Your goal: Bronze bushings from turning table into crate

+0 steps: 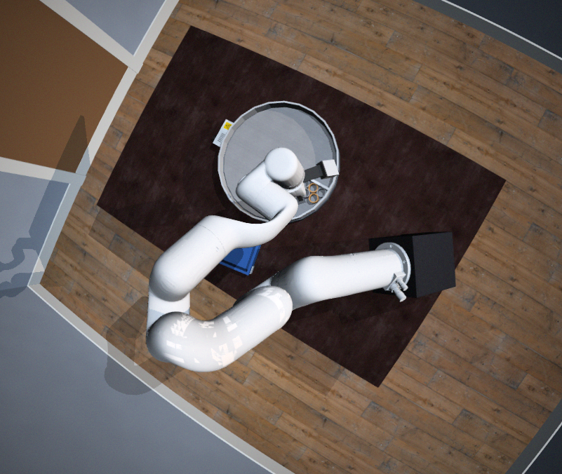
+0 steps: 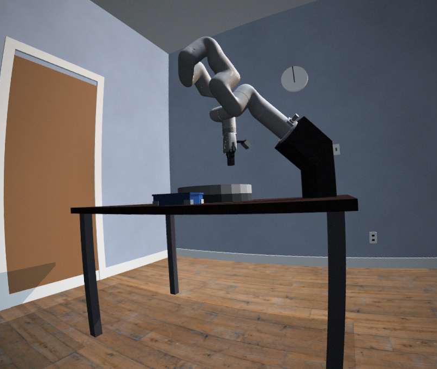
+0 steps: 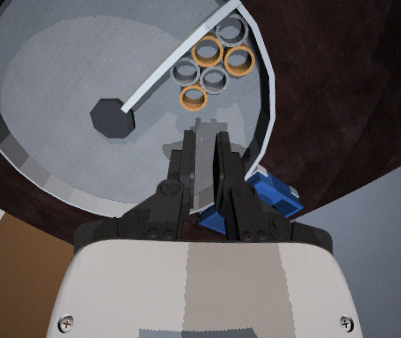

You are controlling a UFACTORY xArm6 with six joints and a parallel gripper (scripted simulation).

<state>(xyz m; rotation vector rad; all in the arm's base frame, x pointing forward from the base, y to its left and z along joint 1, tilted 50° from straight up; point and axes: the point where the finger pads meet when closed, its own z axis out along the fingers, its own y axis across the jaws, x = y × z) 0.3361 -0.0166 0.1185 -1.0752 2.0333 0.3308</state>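
The round grey turning table [image 1: 276, 109] [image 2: 226, 190] [image 3: 55, 44] holds a cluster of bushings beside its white divider bar [image 3: 175, 64]. Three are bronze [image 3: 208, 51] [image 3: 239, 60] [image 3: 194, 97] and three are steel [image 3: 231, 28] [image 3: 186, 71] [image 3: 215, 79]. In the top view two bronze bushings [image 1: 313, 187] [image 1: 313, 198] show next to the wrist. My gripper [image 3: 204, 148] [image 2: 230, 162] hangs well above the turning table, pointing down, a little short of the cluster. Its fingers stand nearly together with nothing between them. The blue crate [image 1: 243, 259] [image 2: 177, 197] [image 3: 275, 193] stands beside the turning table, partly hidden by the arm.
The arm's black pedestal [image 1: 431, 262] [image 2: 310, 159] stands on the dark table [image 1: 398, 168] [image 2: 250, 206] on the far side from the crate. A dark hub [image 3: 111, 119] sits at the turning table's middle. A raised rim runs around the turning table.
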